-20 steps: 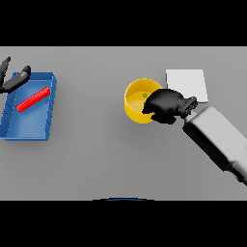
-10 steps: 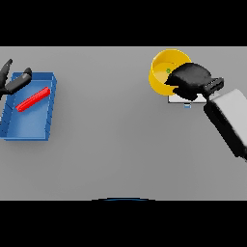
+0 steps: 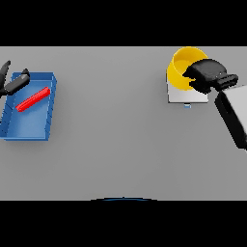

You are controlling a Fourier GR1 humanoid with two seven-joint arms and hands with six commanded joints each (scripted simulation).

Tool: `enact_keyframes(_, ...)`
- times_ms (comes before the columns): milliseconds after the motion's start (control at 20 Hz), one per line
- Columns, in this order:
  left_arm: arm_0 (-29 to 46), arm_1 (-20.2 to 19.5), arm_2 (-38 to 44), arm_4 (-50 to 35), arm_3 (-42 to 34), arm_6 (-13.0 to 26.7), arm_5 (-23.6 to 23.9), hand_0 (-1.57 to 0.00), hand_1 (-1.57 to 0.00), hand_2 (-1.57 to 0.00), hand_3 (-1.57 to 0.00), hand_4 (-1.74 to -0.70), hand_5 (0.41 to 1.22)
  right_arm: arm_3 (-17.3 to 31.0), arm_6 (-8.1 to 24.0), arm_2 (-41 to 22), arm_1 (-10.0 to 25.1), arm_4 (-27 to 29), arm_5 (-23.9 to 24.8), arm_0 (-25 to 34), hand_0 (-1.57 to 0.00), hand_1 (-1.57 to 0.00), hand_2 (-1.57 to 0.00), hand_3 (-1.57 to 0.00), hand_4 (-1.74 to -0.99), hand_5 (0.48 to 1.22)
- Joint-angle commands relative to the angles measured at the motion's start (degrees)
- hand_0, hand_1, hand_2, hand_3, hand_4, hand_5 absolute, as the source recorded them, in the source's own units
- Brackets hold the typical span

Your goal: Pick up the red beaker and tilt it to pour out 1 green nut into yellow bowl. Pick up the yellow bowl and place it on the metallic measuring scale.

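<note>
The yellow bowl [image 3: 181, 68] is at the upper right, over the metallic measuring scale [image 3: 185, 96], which shows as a pale square beneath it. My right hand [image 3: 207, 75] is shut on the bowl's right rim and hides part of it. I cannot see the green nut inside. The red beaker [image 3: 33, 99] lies on its side in the blue tray [image 3: 26, 126] at the left. My left hand [image 3: 12, 83] hovers at the tray's upper left corner with relaxed fingers and holds nothing.
The blue tray stands along the table's left edge. A small blue mark [image 3: 187, 105] shows at the scale's front edge. My right forearm [image 3: 234, 113] reaches in from the right side.
My right hand has carried the yellow bowl up and to the right, from beside the scale to over it. The left hand and the beaker have stayed put.
</note>
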State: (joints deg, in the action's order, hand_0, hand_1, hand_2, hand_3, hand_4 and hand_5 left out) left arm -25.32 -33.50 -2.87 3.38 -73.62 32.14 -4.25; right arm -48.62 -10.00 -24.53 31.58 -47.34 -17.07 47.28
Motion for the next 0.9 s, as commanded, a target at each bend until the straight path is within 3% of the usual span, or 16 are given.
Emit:
enact_keyframes(0, 0.3, 0.4, -0.2, 0.0, -0.5, -0.2, 0.3, 0.0, 0.0, 0.0, 0.0, -0.86, 0.789, 0.3, -0.7, 0.0, 0.2, 0.1, -0.2, 0.0, -1.57, -1.57, -1.45, -1.24, -1.741, 1.221)
enact_keyframes(350, -1.2, 0.5, -0.6, 0.6, 1.5, 0.1, -0.2, 0.0, 0.0, 0.0, 0.0, -0.85, 0.802, 7.9, -1.2, 0.7, -2.4, -0.7, 3.0, 0.6, -1.57, -1.57, -1.38, -1.39, -1.741, 1.221)
enact_keyframes(550, -0.8, -0.2, -0.1, 0.4, 1.9, -1.0, -0.7, 0.0, 0.0, 0.0, 0.0, -0.84, 0.783, 9.4, -2.3, 1.1, -2.4, -0.7, 2.5, 0.8, -1.57, -1.57, -1.37, -1.45, -1.741, 1.221)
enact_keyframes(650, -0.8, 0.3, -0.4, 0.2, 0.9, -0.5, -0.5, 0.0, 0.0, 0.0, 0.0, -0.84, 0.779, 10.0, -1.9, 1.5, -2.9, -0.5, 2.3, 1.1, -1.57, -1.5, -1.44, -1.25, -1.741, 1.221)
enact_keyframes(700, -1.0, 0.3, -0.6, 0.5, 1.7, -0.4, -0.7, 0.0, 0.0, 0.0, 0.0, -0.84, 0.775, 9.9, -1.2, 1.5, -3.2, -0.6, 1.9, 1.0, -1.56, -1.43, -1.34, -1.11, -1.682, 1.221)
enact_keyframes(750, -1.0, 0.3, -0.5, 0.4, 1.5, -0.1, -0.7, 0.0, 0.0, 0.0, 0.0, -0.84, 0.773, 9.6, -1.5, 1.6, -3.0, -0.4, 1.7, 0.7, -1.47, -1.28, -1.18, -0.96, -1.632, 1.145)
enact_keyframes(850, -0.9, -0.5, -0.1, 0.0, 1.2, 0.2, -1.1, 0.0, 0.0, 0.0, 0.0, -0.83, 0.771, 9.8, -1.1, 2.7, -2.8, 0.8, -0.2, 1.1, -1.15, -0.96, -0.85, -0.69, -1.559, 1.014)
